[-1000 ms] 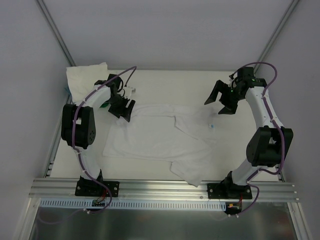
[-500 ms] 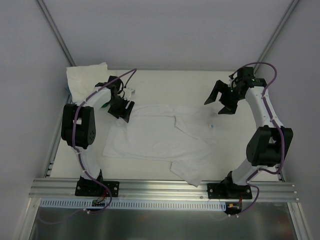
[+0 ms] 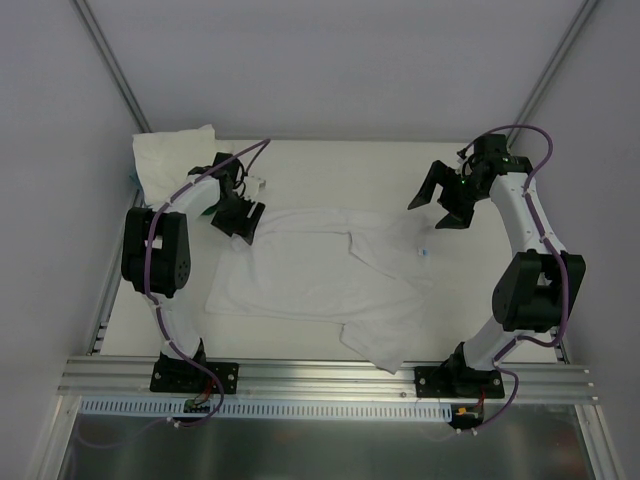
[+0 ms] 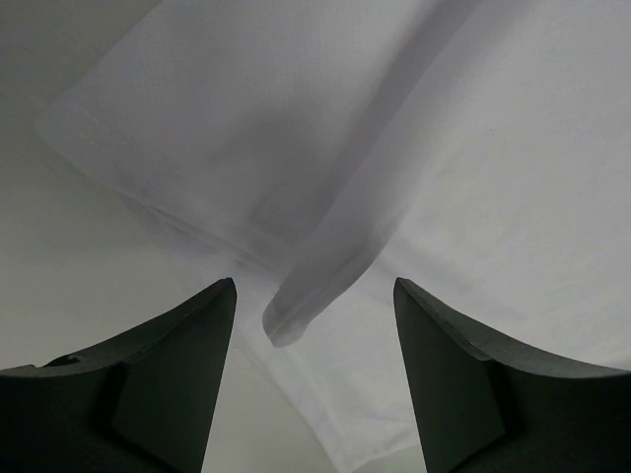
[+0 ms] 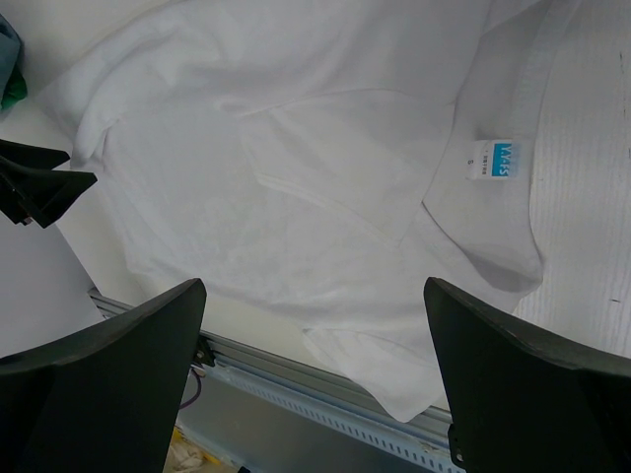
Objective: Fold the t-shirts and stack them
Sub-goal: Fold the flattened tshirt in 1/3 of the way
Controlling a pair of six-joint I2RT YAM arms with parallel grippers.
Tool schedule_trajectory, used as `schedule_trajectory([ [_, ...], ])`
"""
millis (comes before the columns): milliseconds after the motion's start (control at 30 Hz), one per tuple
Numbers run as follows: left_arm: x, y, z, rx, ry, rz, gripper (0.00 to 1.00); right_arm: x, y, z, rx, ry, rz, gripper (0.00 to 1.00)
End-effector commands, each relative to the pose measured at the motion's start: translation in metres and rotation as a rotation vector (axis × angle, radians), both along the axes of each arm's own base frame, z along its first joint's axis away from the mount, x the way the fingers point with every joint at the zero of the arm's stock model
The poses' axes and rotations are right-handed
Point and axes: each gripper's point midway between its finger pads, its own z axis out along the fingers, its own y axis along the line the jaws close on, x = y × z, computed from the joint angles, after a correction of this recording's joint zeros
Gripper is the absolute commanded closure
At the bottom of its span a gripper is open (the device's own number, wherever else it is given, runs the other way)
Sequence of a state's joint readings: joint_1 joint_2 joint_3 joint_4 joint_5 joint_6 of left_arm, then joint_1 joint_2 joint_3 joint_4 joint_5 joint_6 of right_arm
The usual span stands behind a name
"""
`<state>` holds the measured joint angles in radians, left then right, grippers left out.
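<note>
Fingers first: my left fingers (image 3: 247, 226) stand apart, released, gripping nothing; they hover low over the left edge of the t-shirt (image 3: 300, 280); from my left wrist I see a loose fold (image 4: 325, 266) of its cloth lying between the two black tips, touching neither (as far as I can tell). My right fingers (image 3: 428, 190) are spread wide and empty, held up in the air over the t-shirt's far right corner, by its neck end.

The t-shirt lies spread in the middle of the desk, between my two arms; its neck points to the right, where a small blue-and-white label (image 5: 498, 158) shows inside the collar; part of the cloth is turned over onto the body across the middle, leaving a slanting edge there; at the near right a sleeve (image 3: 385, 345) reaches the front edge of the desk, just beside the metal rail (image 3: 300, 375).

At the far left corner, behind my left arm, a white bundle (image 3: 175, 155) sits against the wall; it is soft cloth like the shirt, well apart from my right fingers; whether it is one shirt or several I cannot tell.
</note>
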<state>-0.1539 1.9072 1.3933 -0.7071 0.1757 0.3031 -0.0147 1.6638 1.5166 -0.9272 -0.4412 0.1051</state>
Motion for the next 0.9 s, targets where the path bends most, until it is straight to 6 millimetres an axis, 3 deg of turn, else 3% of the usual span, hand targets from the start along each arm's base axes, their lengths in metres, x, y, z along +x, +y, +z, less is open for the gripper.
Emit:
schedule_trajectory([
  [0,0.008,0.006,0.011,0.004,-0.040,0.015,0.34,0.006,0.007,0.011,0.031,-0.027,0.006,0.01],
  [67,0.007,0.004,0.009,-0.009,-0.027,0.017,0.35,0.007,0.007,0.011,0.031,-0.028,0.006,0.01],
  [133,0.006,0.003,0.007,-0.014,-0.017,0.017,0.43,0.006,0.007,0.012,0.029,-0.028,0.006,0.01],
  [167,0.005,0.001,0.007,-0.020,-0.015,0.014,0.73,0.007,0.006,0.012,0.028,-0.030,0.003,0.01],
  [200,0.005,0.002,0.008,-0.020,-0.018,0.016,0.97,0.007,0.007,0.011,0.028,-0.027,0.005,0.01],
  [233,0.006,0.002,0.008,-0.015,-0.021,0.020,1.00,0.007,0.007,0.012,0.028,-0.030,0.005,0.01],
  [533,0.011,0.009,0.008,0.024,-0.036,0.051,1.00,0.007,0.006,0.012,0.026,-0.031,0.004,0.01],
  [867,0.075,0.031,0.086,0.202,-0.360,0.125,1.00,0.009,0.009,0.010,0.042,-0.027,0.004,0.01],
])
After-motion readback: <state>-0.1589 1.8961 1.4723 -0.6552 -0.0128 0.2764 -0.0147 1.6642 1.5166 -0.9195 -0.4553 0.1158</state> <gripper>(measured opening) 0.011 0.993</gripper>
